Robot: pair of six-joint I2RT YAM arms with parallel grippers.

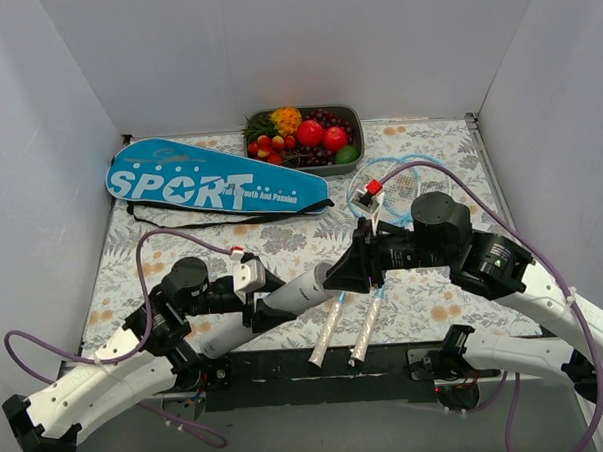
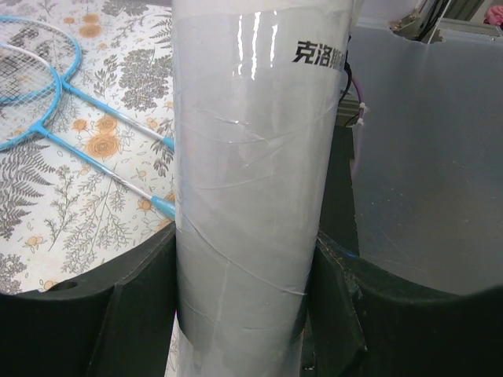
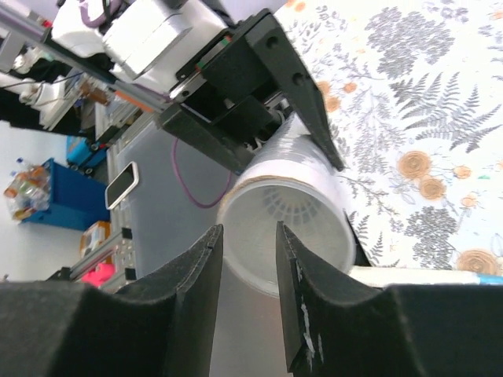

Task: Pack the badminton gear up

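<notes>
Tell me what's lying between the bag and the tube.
In the top view, mostly bare flowered cloth separates the bag from the tube; the bag's black strap lies along its near edge, and the left arm's purple cable loops across the gap.

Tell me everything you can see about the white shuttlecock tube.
The shuttlecock tube is a white cylinder in glossy clear wrap, with black Chinese lettering on its side. The left gripper clamps its body, one finger on each side. Its far end looks open, white ribbing visible inside, and faces the right gripper, whose fingers sit at the rim; contact there is unclear. It slants over the floral tablecloth, near the racket handles.
</notes>
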